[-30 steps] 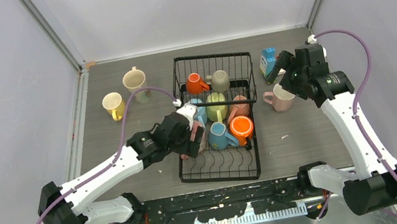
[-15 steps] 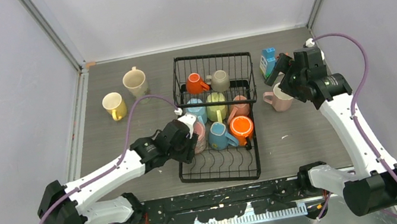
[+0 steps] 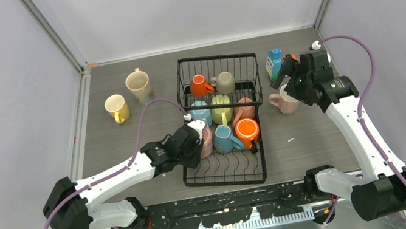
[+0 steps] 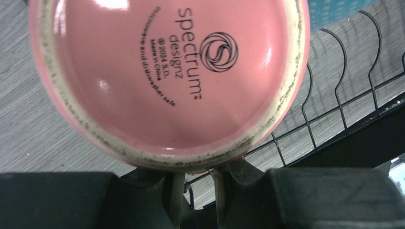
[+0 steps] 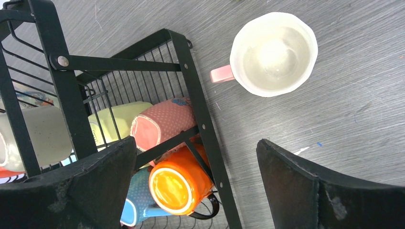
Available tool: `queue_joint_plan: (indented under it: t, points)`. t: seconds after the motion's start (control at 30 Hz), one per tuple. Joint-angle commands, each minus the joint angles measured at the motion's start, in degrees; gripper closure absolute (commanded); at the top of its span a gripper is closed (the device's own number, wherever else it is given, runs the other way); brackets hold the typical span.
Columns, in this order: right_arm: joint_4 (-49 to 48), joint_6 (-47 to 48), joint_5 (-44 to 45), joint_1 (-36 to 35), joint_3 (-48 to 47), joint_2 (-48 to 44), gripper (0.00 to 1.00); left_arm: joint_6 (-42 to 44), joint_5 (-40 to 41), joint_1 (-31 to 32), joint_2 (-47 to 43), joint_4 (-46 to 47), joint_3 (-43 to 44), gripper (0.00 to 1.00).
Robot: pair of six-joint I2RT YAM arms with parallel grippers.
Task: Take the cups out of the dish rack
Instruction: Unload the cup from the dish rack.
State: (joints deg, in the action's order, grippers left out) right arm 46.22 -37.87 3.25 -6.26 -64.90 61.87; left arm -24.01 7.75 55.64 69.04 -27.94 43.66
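jaws of the left gripper (image 4: 198,175) sit nearly closed at the base edge of the pink mug (image 4: 167,71); whether they grip it, i cannot tell. the right gripper (image 5: 196,152) gapes wide, empty, over a pink-handled mug (image 5: 276,52).

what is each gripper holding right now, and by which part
Right gripper: nothing, jaws wide open. Left gripper: fingers close together at the base edge of the pink mug; whether they pinch it cannot be told.
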Motion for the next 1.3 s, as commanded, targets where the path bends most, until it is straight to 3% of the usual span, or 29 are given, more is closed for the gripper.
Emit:
queue_joint_plan:
  t: [0.0, 0.27, 0.6, 0.73, 1.03, 1.27]
  points:
    - [-2.73, -0.45, -0.76, -0.19, 0.37, -0.71, 0.0, -2.23, 1.86, 1.91, 0.82, 2.35, -0.48, 0.74]
    - [-3.02, -0.45, -0.98, -0.18, 0.44, -0.46, 0.0, -6.18, 4.3, 4.21, -0.48, 0.32, -1.6, 0.8]
    - [-3.51, -0.5, -1.28, -0.24, 0.68, 0.27, 0.0, -8.69, 7.29, 4.28, 3.51, -1.24, -0.67, 0.73]
    - [-3.33, -0.28, -1.05, -0.33, 0.73, 0.19, 0.0, -9.65, 7.59, 4.29, 5.61, -0.87, -0.34, 0.65]
    - [-3.84, -0.36, -1.36, -0.28, 1.33, 0.27, 0.0, -10.02, 10.2, 4.29, 5.62, 3.63, -2.13, 0.56]
    - [-4.4, -0.36, -1.31, -0.6, 1.94, 0.27, 0.0, -9.9, 14.33, 4.3, 2.28, 12.7, -7.64, 0.57]
